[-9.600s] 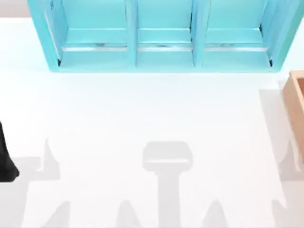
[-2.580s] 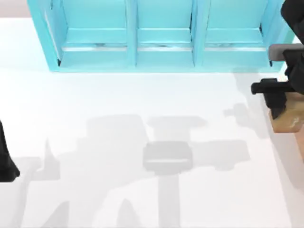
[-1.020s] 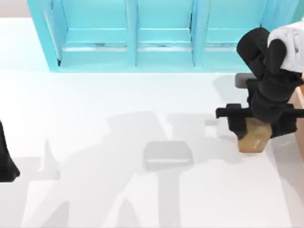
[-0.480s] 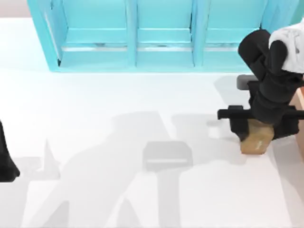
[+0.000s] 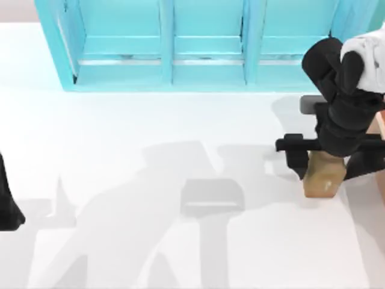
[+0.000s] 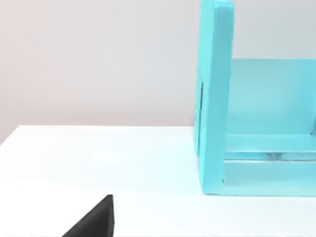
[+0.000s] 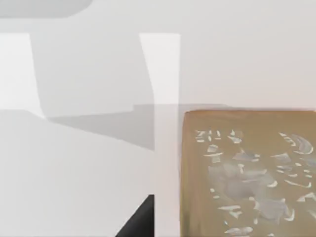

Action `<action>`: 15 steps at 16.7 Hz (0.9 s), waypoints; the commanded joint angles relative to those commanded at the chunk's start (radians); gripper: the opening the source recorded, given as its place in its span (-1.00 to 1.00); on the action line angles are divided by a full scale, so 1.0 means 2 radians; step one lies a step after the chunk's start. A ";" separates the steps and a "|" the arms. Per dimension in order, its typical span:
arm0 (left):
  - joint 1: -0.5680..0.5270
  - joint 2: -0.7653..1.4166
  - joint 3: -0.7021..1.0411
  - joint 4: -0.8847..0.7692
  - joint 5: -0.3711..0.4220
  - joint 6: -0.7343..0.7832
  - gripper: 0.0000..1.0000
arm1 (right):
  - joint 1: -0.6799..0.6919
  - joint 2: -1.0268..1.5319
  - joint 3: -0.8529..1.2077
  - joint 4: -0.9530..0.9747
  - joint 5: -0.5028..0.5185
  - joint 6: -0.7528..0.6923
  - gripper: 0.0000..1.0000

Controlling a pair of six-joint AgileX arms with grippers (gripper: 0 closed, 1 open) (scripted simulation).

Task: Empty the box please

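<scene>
The box (image 5: 379,125) is a light-tan wooden crate cut off by the table's right edge, mostly hidden behind my right arm. Just left of it a small olive-brown carton (image 5: 323,179) with a white mark stands upright on the table. My right gripper (image 5: 328,164) hangs over the carton with a finger on either side, open. In the right wrist view the carton (image 7: 249,173) sits a small gap away from one dark finger (image 7: 139,222). My left gripper (image 5: 7,208) is parked at the table's left edge.
A big turquoise shelf cabinet (image 5: 204,45) with three bays runs along the back of the table, and its end wall (image 6: 215,98) appears in the left wrist view. White tabletop (image 5: 150,138) stretches between the two arms.
The right arm came in, lifted the carton out of the box and carried it left. In the last half second the carton went from tilted to upright on the table.
</scene>
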 joint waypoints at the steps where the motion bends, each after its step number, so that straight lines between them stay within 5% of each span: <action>1: 0.000 0.000 0.000 0.000 0.000 0.000 1.00 | 0.000 0.000 0.000 0.000 0.000 0.000 1.00; 15: 0.000 0.000 0.000 0.000 0.000 0.000 1.00 | 0.036 -0.022 0.038 -0.046 0.002 0.022 1.00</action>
